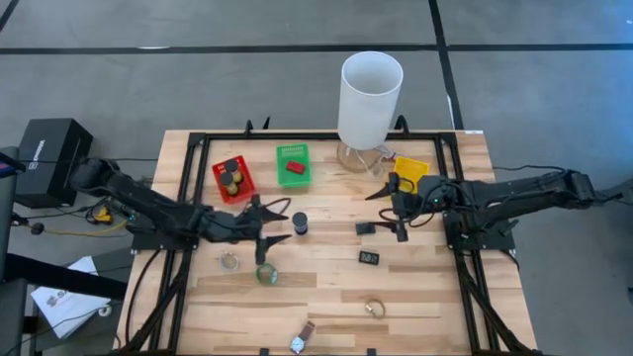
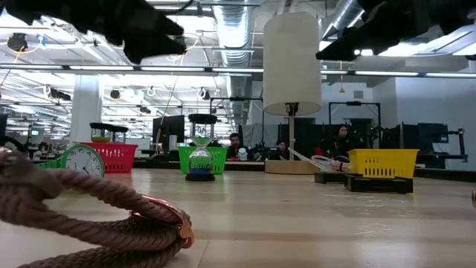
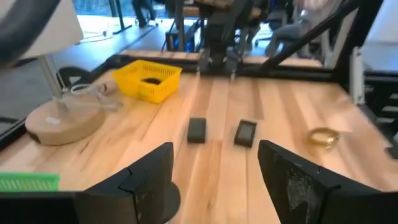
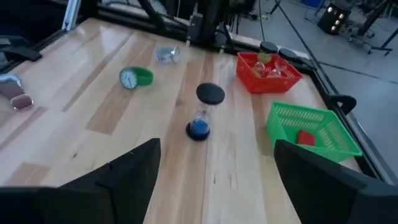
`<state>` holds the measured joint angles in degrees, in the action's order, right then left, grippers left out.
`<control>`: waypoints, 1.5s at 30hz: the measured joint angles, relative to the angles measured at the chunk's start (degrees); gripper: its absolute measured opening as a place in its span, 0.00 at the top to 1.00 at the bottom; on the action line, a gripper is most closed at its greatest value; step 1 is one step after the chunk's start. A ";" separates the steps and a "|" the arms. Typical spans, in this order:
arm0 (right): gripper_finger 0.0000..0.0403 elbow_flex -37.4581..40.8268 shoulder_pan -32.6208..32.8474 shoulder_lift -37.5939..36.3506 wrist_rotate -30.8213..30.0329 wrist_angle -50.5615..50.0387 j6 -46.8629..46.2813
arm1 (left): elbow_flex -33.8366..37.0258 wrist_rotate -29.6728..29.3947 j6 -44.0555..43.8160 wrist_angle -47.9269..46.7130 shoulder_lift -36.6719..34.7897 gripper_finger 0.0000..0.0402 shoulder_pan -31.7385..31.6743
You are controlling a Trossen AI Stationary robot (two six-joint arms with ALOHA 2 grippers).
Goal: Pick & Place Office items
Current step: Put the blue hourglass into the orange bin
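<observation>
The low view loses the near left of the table behind a brown braided cord (image 2: 97, 216) lying close to its lens, and both arms show there only as dark shapes cut off at the top edge. What lies in the yellow plastic mesh bin (image 1: 411, 170) is hard to make out; the red mesh bin (image 1: 232, 181) holds round dark-and-gold pieces, the green mesh bin (image 1: 294, 164) a red block (image 1: 293, 167).

The left gripper (image 1: 272, 225) hovers with fingers spread wide just beside the small hourglass with black caps (image 1: 300, 222). The right gripper (image 1: 388, 203) is also wide and empty, near 2 flat black blocks (image 1: 367, 229), (image 1: 369, 258).

Bare pale wood lies open between the grippers. A green-rimmed clock (image 1: 266, 273), a clear disc (image 1: 228, 261), a gold ring (image 1: 375, 309) and a wristwatch (image 1: 302, 337) sit nearer the front edge.
</observation>
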<state>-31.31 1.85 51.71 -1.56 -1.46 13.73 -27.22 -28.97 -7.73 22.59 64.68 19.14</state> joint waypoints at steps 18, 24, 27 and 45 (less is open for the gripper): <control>0.24 0.00 -0.13 0.13 -0.01 0.82 -0.21 | -3.73 12.43 2.93 4.17 10.82 0.25 -13.39; 0.24 0.00 -0.13 0.13 -0.01 2.18 0.30 | -17.73 21.15 2.89 -22.99 10.64 0.23 -18.48; 0.24 0.00 -0.13 0.13 -0.01 3.42 0.39 | -24.46 21.84 4.70 -33.89 12.95 0.24 -19.70; 0.24 -0.02 -2.99 0.13 -0.01 3.94 0.23 | -30.35 22.95 3.33 -39.51 25.18 0.25 -19.45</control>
<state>-31.33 -1.14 51.83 -1.56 2.48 13.96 -57.57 -6.02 -4.40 -16.92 89.86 -0.32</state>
